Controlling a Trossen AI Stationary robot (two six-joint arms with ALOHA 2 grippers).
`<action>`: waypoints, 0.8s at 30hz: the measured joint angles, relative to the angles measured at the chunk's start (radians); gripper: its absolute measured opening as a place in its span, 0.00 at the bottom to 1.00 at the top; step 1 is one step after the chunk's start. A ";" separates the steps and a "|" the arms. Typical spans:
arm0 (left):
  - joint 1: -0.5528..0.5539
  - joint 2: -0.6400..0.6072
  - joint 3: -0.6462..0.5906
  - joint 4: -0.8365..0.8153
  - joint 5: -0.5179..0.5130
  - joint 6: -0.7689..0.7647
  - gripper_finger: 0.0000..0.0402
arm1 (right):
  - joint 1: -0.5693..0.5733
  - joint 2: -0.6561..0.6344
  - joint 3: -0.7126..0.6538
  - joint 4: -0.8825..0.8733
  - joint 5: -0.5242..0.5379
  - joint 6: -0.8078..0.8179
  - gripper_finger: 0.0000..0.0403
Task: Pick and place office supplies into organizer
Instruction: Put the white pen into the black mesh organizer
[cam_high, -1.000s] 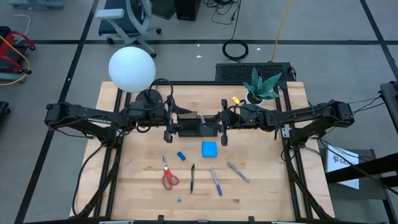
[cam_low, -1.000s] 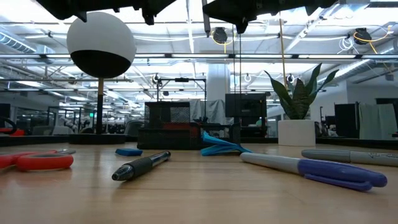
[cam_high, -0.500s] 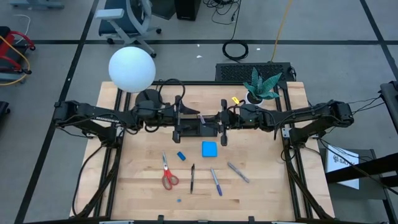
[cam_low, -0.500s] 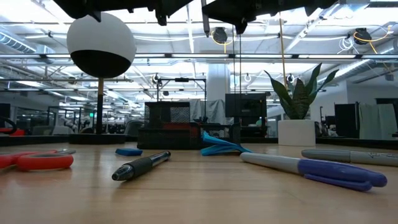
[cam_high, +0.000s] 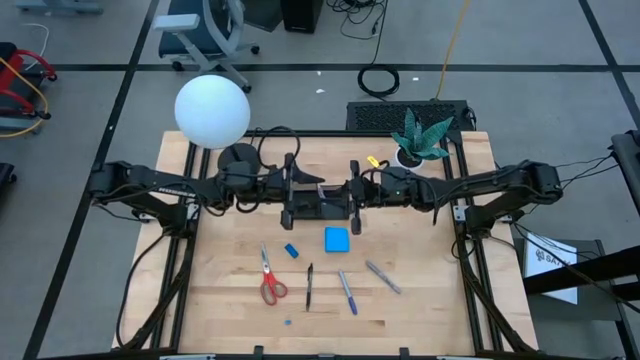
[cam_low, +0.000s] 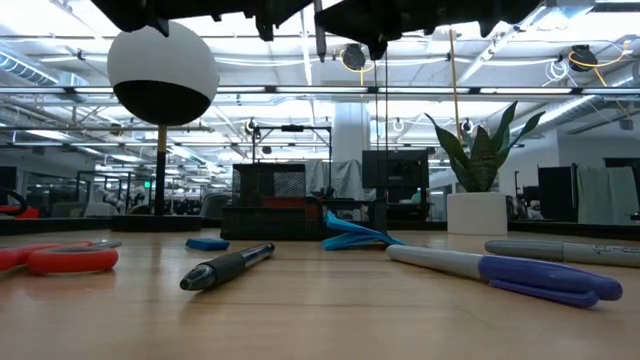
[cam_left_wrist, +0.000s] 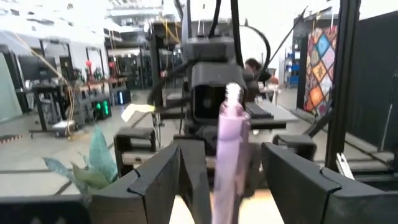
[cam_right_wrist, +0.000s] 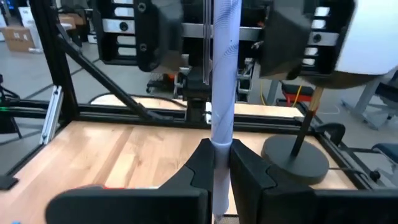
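Observation:
A pale lilac pen (cam_right_wrist: 224, 68) stands upright high above the table's middle, with my right gripper (cam_right_wrist: 221, 155) shut on it. My left gripper (cam_left_wrist: 221, 155) faces it from the table's left, open. Its fingers stand on either side of the pen (cam_left_wrist: 231, 143) without touching it. In the high view the two grippers meet at the centre, left (cam_high: 305, 195) and right (cam_high: 352, 195). The black organizer (cam_low: 275, 205) sits below them. Red scissors (cam_high: 270, 285), a blue note pad (cam_high: 336, 239), a blue eraser (cam_high: 291, 250) and three pens lie flat on the table nearer the front. My right gripper pinches the pen's barrel (cam_right_wrist: 222, 134) between its two fingers, low on the pen, so most of it rises above them. The fingers come level from the table's right and lie across the pen. The pen stands upright, lifted clear of the table.
A lamp with a white globe (cam_high: 212, 110) and a round black base (cam_right_wrist: 295, 158) stands at the far left. A potted plant (cam_high: 420, 135) stands at the far right. A black pen (cam_high: 309, 285), a blue pen (cam_high: 347, 292) and a grey pen (cam_high: 383, 277) lie near the front.
My left gripper has moved level toward the table's right, closing on my right gripper, and its open fingers now flank the pen. The pen stays upright in my right gripper.

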 joint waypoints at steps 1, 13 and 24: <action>0.000 0.001 0.000 -0.001 -0.007 -0.004 0.58 | 0.000 0.002 0.000 -0.001 -0.001 0.000 0.06; 0.001 0.003 0.000 -0.002 -0.015 0.011 0.58 | 0.000 0.020 0.000 0.024 -0.002 -0.002 0.06; 0.000 0.003 -0.001 -0.007 -0.014 0.004 0.32 | 0.000 0.024 0.000 0.042 0.000 -0.003 0.06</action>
